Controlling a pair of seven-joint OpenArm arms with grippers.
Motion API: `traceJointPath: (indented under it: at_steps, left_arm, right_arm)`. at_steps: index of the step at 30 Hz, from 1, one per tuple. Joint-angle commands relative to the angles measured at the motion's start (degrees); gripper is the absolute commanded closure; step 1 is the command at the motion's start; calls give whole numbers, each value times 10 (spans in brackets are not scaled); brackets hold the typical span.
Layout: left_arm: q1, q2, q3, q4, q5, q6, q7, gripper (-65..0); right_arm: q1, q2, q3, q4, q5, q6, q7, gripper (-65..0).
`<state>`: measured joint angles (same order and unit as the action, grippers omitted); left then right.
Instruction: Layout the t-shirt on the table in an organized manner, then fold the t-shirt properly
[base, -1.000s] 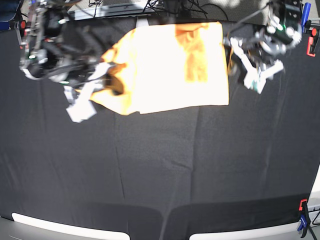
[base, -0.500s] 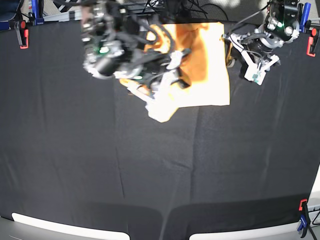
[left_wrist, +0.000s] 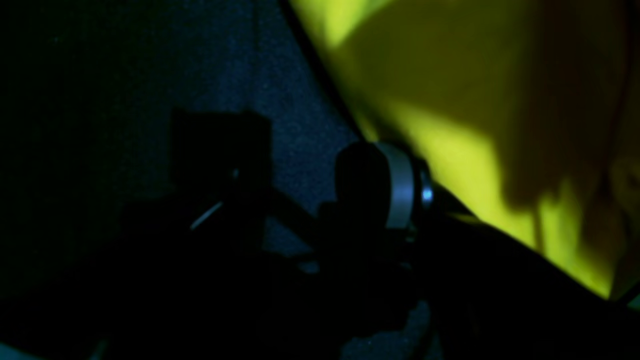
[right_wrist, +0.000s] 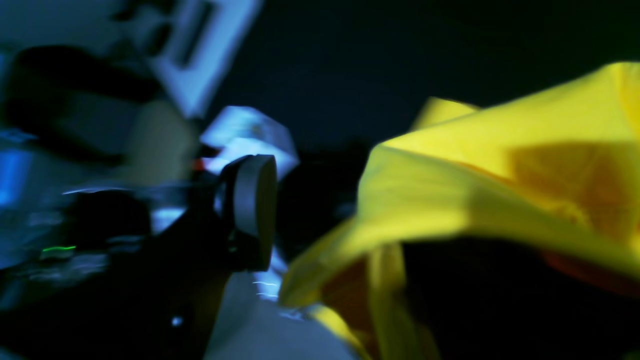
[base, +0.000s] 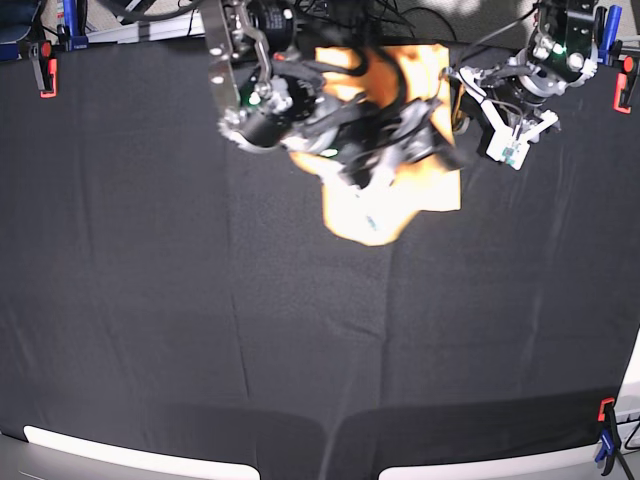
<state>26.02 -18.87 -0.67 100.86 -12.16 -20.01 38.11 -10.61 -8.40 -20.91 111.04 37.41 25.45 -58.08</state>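
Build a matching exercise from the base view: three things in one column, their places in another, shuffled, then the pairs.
Things:
1. pale orange-yellow cloth t-shirt
2. right gripper
3. left gripper

Places:
A. beside the shirt's right edge, off the cloth
B. far end of the black-cloth table, partly hidden
C. over the shirt's middle

Pairs: 1-B, 2-C, 3-A

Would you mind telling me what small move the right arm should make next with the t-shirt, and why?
Probably let the fold drop, then draw back. The right end effector hangs over the t-shirt, with a raised flap of cloth beside it in its wrist view, so the fold looks unfinished. Its grip is too blurred to confirm. The left end effector sits apart at the shirt's edge above the table.
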Motion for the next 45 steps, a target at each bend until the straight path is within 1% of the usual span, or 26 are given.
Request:
traceJointPath:
  at_steps: [1,3,4,5,9,12,13,16,18,20,22,23,25,27,29,30,32,35,38,42,43,45]
  left_arm:
    - [3,-4,-9,0,8,2,21,-287]
    - [3,-4,-24,0,6,2,21,-287]
    - [3,-4,-34,0,6,2,21,-287]
    - [3,-4,-44,0,6,2,21,-287]
    - [3,-4,-92,1,6,2,21,-287]
    - [3,-4,-130,1,3,2,16,-287]
    - [3,-4,-142,1,-4,2,17,-287]
    - [3,-10,-171,1,-41,2,17,-283]
    - [3,-20,-179,1,-63,2,21,-283]
    - [4,-33,-181,1,-78,2,24,-283]
    - [3,-39,-181,1,-79,2,23,-283]
    - [3,-41,-181,1,-79,2,23,-283]
    - [3,-42,-181,1,-79,2,18,-283]
    - [3,-42,-181,1,-79,2,8,-283]
    - [3,-42,-181,1,-79,2,3,-283]
    - [3,-42,-181,1,-79,2,2,-283]
    - [3,-42,-181,1,-79,2,0,-283]
    - [3,-41,-181,1,-79,2,0,-283]
    - [3,-42,-181,1,-79,2,0,-283]
    - [3,-41,-181,1,-79,2,0,-283]
    - [3,-42,-181,1,-79,3,0,-283]
    - [3,-42,-181,1,-79,2,1,-283]
  right_arm:
    - [9,-6,-6,9,38,9,10,-300]
    - [14,-6,-9,9,91,18,6,-299]
    - [16,-6,-9,9,110,21,6,-299]
    - [17,-6,-8,9,115,24,7,-300]
    - [24,-6,-8,9,89,28,7,-300]
    - [27,-6,-8,9,94,29,7,-299]
    - [30,-6,-8,9,99,31,7,-299]
    - [40,-6,-8,12,112,50,1,-299]
    - [48,-6,-8,21,96,56,-28,-299]
    - [50,-6,-8,38,52,63,-68,-299]
    - [42,-6,-8,63,-2,66,-69,-299]
    - [37,-6,-9,80,-14,66,-69,-299]
    - [23,22,-11,119,-17,66,-69,-299]
    - [1,56,-19,166,-31,82,-69,-299]
    - [-24,92,-35,206,-58,101,-69,-299]
    - [-36,111,-45,219,-69,104,-69,-299]
    - [-52,144,-70,229,-98,107,-69,-299]
    - [-57,188,-109,228,-162,106,-58,-299]
    - [-57,216,-139,228,-213,106,-38,-299]
    - [-57,240,-165,221,-251,107,-27,-296]
    - [-57,246,-170,218,-254,111,-20,-296]
    - [-57,254,-174,209,-255,139,-18,-296]
